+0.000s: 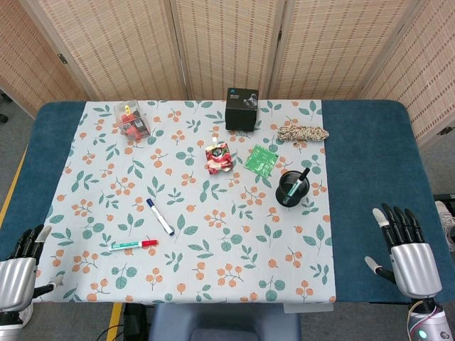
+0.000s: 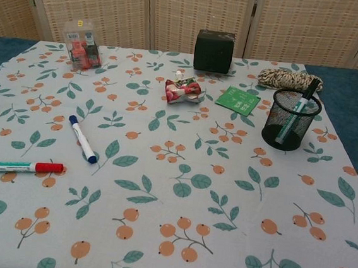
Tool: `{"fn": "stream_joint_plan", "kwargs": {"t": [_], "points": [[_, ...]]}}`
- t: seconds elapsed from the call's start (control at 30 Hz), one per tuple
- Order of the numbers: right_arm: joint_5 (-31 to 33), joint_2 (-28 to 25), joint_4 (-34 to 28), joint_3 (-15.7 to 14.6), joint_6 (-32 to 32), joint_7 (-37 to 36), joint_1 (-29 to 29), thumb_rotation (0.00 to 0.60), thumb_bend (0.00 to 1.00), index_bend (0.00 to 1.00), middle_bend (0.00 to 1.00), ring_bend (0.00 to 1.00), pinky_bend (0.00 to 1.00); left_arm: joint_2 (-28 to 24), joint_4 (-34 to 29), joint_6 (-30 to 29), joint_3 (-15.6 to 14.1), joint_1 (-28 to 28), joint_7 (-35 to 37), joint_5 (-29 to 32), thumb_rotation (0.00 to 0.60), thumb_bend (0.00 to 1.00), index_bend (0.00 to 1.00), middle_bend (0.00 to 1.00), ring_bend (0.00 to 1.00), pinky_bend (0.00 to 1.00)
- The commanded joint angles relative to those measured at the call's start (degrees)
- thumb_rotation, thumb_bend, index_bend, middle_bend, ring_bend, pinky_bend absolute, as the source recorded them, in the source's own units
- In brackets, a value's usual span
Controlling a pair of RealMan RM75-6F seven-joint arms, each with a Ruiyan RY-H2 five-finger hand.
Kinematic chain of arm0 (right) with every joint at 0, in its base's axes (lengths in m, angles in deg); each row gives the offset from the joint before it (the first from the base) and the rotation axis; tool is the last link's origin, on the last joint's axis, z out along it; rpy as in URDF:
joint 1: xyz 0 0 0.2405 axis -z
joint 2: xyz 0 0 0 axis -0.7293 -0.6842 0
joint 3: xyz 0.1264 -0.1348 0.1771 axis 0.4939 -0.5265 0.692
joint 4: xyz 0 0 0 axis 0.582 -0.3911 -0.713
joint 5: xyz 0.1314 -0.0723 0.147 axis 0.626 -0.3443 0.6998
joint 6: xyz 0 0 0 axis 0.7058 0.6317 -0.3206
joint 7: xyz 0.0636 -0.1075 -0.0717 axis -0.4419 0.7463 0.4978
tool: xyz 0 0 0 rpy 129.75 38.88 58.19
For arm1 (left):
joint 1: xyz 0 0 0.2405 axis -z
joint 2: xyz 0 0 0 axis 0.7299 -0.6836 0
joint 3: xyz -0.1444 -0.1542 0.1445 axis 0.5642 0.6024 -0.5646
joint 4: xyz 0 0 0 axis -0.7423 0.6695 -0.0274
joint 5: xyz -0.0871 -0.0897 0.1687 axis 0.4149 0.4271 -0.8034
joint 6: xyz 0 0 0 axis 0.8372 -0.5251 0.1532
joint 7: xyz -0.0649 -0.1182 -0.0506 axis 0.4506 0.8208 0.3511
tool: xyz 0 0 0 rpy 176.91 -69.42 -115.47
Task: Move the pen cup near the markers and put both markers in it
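Observation:
A black mesh pen cup (image 1: 293, 187) (image 2: 290, 120) stands upright on the right part of the floral cloth, with a green marker leaning inside it. A blue-capped marker (image 1: 160, 217) (image 2: 82, 138) lies on the left part of the cloth. A red-capped marker (image 1: 134, 246) (image 2: 18, 167) lies just nearer the front edge. My left hand (image 1: 20, 268) hangs open off the front left corner, holding nothing. My right hand (image 1: 407, 250) is open over the blue table at the front right, fingers spread, well apart from the cup. Neither hand shows in the chest view.
At the back stand a black box (image 1: 242, 108) (image 2: 213, 50), a clear pack with red items (image 1: 131, 121) (image 2: 82, 42) and a coil of rope (image 1: 303, 133) (image 2: 288, 78). A crumpled red pouch (image 1: 217, 157) (image 2: 184, 90) and a green card (image 1: 261, 158) (image 2: 237, 100) lie mid-table.

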Motion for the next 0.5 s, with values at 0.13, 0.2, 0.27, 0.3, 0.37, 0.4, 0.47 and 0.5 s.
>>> {"fn": "stream_joint_plan", "kwargs": {"t": [0.13, 0.2, 0.27, 0.3, 0.37, 0.4, 0.47, 0.5], "points": [[0.0, -0.4, 0.0, -0.2, -0.9, -1.2, -0.4, 0.6, 0.08, 0.0, 0.0, 0.0, 0.0, 0.1, -0.3, -0.1, 0.0, 0.0, -0.5, 0.2, 0.6, 0.13, 0.0, 0.11, 0.1, 0.44], [0.1, -1.1, 0.0, -0.4, -1.5, -3.0, -0.6, 0.6, 0.08, 0.0, 0.0, 0.0, 0.0, 0.1, -0.3, -0.6, -0.1, -0.1, -0.8, -0.2, 0.6, 0.13, 0.0, 0.11, 0.1, 0.44], [0.0, -1.8, 0.2, -0.4, -2.0, -5.7, -1.1, 0.6, 0.08, 0.0, 0.0, 0.0, 0.0, 0.1, -0.4, -0.9, -0.1, -0.2, -0.7, -0.4, 0.6, 0.13, 0.0, 0.11, 0.1, 0.44], [0.0, -2.1, 0.5, -0.3, -2.3, -7.7, -1.5, 0.6, 0.08, 0.0, 0.0, 0.0, 0.0, 0.0, -0.4, -1.0, -0.1, -0.3, -0.5, -0.3, 0.6, 0.13, 0.0, 0.11, 0.1, 0.44], [0.1, -2.8, 1.4, -0.4, -3.7, -15.1, -2.6, 0.6, 0.08, 0.0, 0.0, 0.0, 0.0, -0.2, -0.5, -1.3, 0.0, -0.4, 0.2, -0.1, 0.6, 0.13, 0.0, 0.11, 0.1, 0.44], [0.3, -3.0, 2.2, -0.5, -4.5, -18.7, -3.1, 0.6, 0.08, 0.0, 0.0, 0.0, 0.0, -0.2, -0.5, -1.3, 0.1, -0.4, 0.5, 0.1, 0.6, 0.13, 0.0, 0.11, 0.1, 0.44], [1.3, -3.3, 4.5, -0.4, -6.2, -26.2, -4.2, 0.6, 0.08, 0.0, 0.0, 0.0, 0.0, -0.4, -0.4, -1.4, 0.2, -0.4, 0.5, 0.3, 0.6, 0.13, 0.0, 0.11, 0.1, 0.44], [1.8, -3.1, 5.6, -0.3, -6.8, -29.1, -4.6, 0.6, 0.08, 0.0, 0.0, 0.0, 0.0, -0.4, -0.3, -1.4, 0.3, -0.4, 0.5, 0.4, 0.6, 0.13, 0.0, 0.11, 0.1, 0.44]]}}
